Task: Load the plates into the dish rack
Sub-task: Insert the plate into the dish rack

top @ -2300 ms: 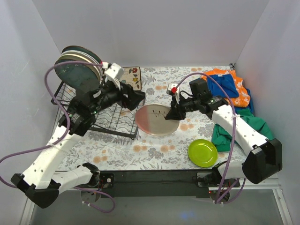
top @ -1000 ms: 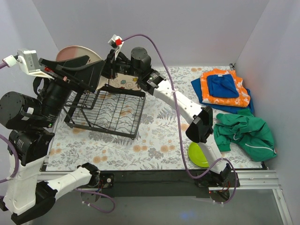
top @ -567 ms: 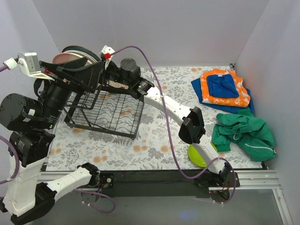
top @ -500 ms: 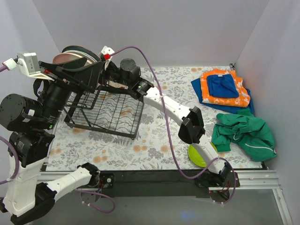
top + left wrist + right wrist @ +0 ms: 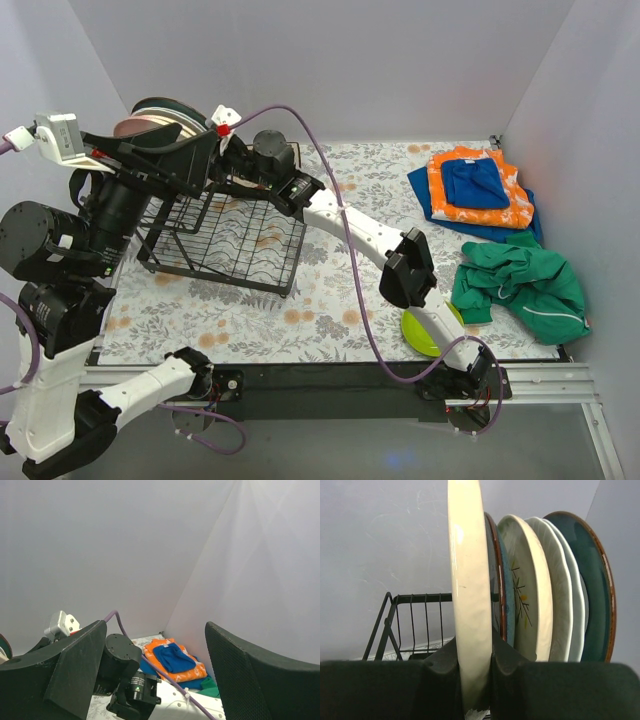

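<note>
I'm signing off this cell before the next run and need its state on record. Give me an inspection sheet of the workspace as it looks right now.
Surface: floral-patterned tablecloth, no spills seen.
Job's things: black wire dish rack holds a row of round ceramic plates standing on edge. A cream ceramic plate is held upright beside them. A lime green plate lies flat by the right arm.
Clutter: folded orange and blue cloths and a crumpled green garment at the right.
Grippers: left gripper open, raised, empty; right gripper shut on the cream ceramic plate's rim.
Cables: purple cable arcs above the right arm.
Surroundings: plain pale walls; nothing else seen.
</note>
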Action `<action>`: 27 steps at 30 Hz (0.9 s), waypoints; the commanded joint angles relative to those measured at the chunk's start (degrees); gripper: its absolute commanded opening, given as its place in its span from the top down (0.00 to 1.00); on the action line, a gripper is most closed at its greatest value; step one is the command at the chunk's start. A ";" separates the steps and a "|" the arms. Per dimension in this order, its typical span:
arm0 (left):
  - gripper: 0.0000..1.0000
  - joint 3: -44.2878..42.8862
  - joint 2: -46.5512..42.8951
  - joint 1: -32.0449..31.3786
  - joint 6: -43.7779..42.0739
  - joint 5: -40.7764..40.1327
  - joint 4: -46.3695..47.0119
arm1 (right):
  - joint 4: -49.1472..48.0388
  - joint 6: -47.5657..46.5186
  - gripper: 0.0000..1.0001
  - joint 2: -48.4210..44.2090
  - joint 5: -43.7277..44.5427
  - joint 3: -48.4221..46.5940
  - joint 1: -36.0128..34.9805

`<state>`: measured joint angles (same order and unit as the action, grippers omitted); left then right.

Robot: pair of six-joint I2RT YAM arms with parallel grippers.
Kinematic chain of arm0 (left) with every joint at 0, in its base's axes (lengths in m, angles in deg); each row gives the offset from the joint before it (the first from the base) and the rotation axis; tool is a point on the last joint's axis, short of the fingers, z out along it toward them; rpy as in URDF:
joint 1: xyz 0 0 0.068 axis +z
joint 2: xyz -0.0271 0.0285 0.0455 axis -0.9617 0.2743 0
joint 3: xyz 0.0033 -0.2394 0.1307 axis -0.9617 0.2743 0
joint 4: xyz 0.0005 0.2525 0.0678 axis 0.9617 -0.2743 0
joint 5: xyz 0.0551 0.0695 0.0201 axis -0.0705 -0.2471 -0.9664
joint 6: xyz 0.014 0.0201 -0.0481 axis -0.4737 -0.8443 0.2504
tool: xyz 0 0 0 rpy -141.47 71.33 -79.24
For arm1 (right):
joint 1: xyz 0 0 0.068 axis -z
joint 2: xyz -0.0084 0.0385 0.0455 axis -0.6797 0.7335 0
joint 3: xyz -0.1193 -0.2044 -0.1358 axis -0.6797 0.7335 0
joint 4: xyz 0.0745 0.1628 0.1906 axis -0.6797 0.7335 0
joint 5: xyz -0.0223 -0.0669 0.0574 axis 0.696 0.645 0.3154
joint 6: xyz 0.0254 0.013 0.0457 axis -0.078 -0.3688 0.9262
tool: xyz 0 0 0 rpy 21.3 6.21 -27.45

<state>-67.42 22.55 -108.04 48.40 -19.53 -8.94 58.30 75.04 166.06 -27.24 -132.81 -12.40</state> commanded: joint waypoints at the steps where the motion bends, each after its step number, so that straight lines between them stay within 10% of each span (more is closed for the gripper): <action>1: 0.22 -0.14 -0.64 0.03 -0.90 -1.32 -0.98 | -11.76 -1.39 0.99 -3.71 2.72 0.23 -0.50; 24: 0.21 0.65 -1.16 -0.06 -0.99 -1.94 -0.54 | -11.76 -1.39 0.99 -6.70 7.12 6.90 -1.82; 27: 0.21 0.65 -1.16 0.03 -0.98 -1.85 -0.63 | -11.76 -1.39 0.86 -6.88 6.94 7.44 -1.82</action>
<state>-67.16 21.50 -108.04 48.25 -20.69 -9.42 53.51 73.64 165.45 -21.62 -125.49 -14.32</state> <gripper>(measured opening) 0.784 0.214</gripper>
